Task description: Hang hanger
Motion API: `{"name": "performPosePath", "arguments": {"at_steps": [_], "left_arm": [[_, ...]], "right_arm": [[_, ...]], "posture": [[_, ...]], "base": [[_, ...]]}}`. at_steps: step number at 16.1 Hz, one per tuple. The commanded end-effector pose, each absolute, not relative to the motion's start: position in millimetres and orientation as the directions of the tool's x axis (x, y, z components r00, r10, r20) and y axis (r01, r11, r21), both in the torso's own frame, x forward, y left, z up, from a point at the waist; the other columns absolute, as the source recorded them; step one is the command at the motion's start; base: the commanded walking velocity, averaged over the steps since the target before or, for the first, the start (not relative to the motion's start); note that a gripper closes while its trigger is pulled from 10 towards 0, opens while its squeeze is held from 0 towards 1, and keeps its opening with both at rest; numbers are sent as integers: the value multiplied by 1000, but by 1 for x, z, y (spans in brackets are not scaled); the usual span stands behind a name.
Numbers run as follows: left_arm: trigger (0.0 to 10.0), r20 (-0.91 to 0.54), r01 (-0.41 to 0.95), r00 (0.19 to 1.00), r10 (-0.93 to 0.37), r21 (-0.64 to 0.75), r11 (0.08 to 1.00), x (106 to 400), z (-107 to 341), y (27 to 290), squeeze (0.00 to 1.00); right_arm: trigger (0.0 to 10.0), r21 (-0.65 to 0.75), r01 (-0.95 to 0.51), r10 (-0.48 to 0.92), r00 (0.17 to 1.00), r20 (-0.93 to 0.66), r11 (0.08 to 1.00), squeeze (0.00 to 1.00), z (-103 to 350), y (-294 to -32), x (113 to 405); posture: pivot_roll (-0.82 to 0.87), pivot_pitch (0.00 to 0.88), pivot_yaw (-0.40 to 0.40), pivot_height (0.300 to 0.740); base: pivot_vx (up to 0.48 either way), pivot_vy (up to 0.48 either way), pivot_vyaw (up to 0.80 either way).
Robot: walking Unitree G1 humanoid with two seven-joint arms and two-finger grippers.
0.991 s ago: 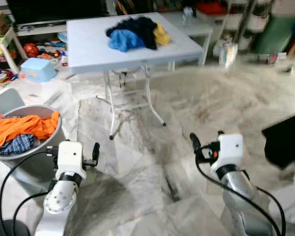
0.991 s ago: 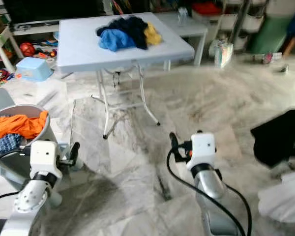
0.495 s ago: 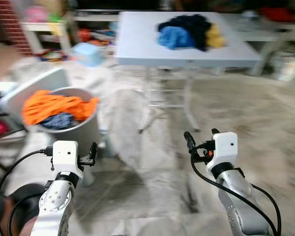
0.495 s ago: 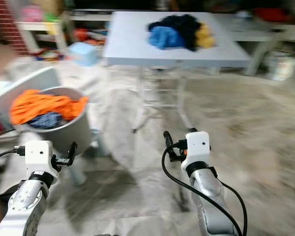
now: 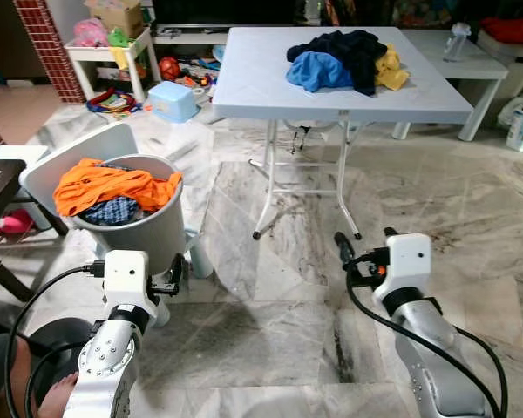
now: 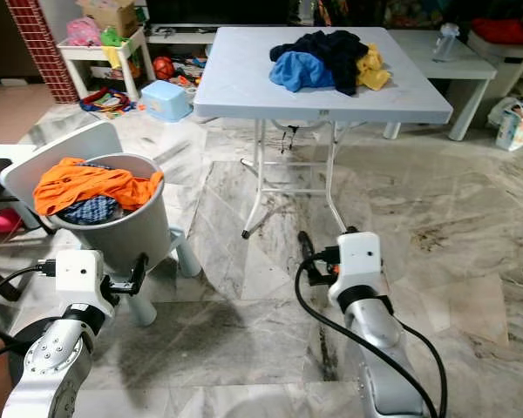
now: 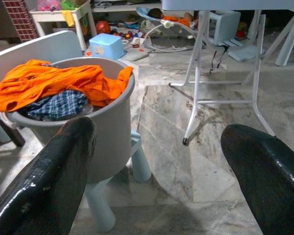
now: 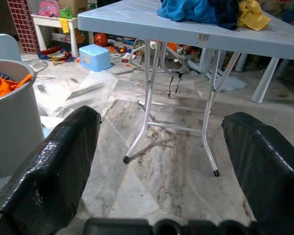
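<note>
No hanger anywhere I can make out from here, so its location is unknown; nothing to hang it on in sight either. Judgement: a typical hanger would be light and stiff, smooth and a bit slippery. I'd pinch the straight bottom bar or the neck under the hook and leave the hook free.

Left gripper [image 5: 171, 277] empty, black fingers [image 7: 49, 180] spread wide, hovering just beside the grey laundry bucket [image 5: 148, 235]. Bucket holds an orange garment [image 5: 105, 185] over a blue checked cloth [image 5: 112, 210].

Right gripper [image 5: 364, 250] also empty, spread wide, held over bare marble floor [image 5: 270, 322] short of the white folding table [image 5: 270, 74]. On the table: a pile of clothes [image 5: 349, 59], blue, dark navy and yellow.

Beyond: light-blue step stool [image 5: 174, 100] and toys on the floor, low white shelf [image 5: 105, 48], brick pillar [image 5: 48, 48]. A person's bare foot [image 5: 52, 405] beside the left arm.
</note>
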State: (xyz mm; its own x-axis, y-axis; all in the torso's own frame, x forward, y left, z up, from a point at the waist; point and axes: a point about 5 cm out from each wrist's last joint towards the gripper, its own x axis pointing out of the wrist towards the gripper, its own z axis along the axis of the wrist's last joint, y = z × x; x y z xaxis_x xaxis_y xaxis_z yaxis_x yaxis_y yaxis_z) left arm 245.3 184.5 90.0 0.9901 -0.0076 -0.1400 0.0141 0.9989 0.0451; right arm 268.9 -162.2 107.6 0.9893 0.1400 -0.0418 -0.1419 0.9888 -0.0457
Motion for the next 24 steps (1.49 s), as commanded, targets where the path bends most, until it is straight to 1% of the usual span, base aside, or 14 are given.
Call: {"name": "performPosePath", "arguments": {"at_steps": [1, 5, 8, 24], "left_arm": [[10000, -137, 9, 991, -3, 42, 999, 246, 92, 185, 0], [10000, -136, 12, 991, -7, 36, 999, 245, 92, 184, 0], [10000, -136, 17, 991, -12, 33, 999, 245, 92, 184, 0], [10000, -130, 34, 991, -31, 22, 999, 248, 92, 179, 0]], "right_arm": [[10000, -51, -161, 160, 987, -27, 986, 0, 112, -159, 270], [10000, -50, -170, 169, 985, -27, 984, 0, 112, -156, 270], [10000, -49, -165, 164, 986, -29, 985, 0, 112, -158, 269], [10000, -63, -174, 172, 985, -28, 983, 0, 112, -155, 270]], "posture": [[-9, 40, -31, 740], [-10, 42, -31, 740], [-13, 43, -31, 740], [-14, 46, -33, 740]], "base": [[0, 0, 0], [269, 0, 709], [301, 0, 0], [315, 275, 0]]}}
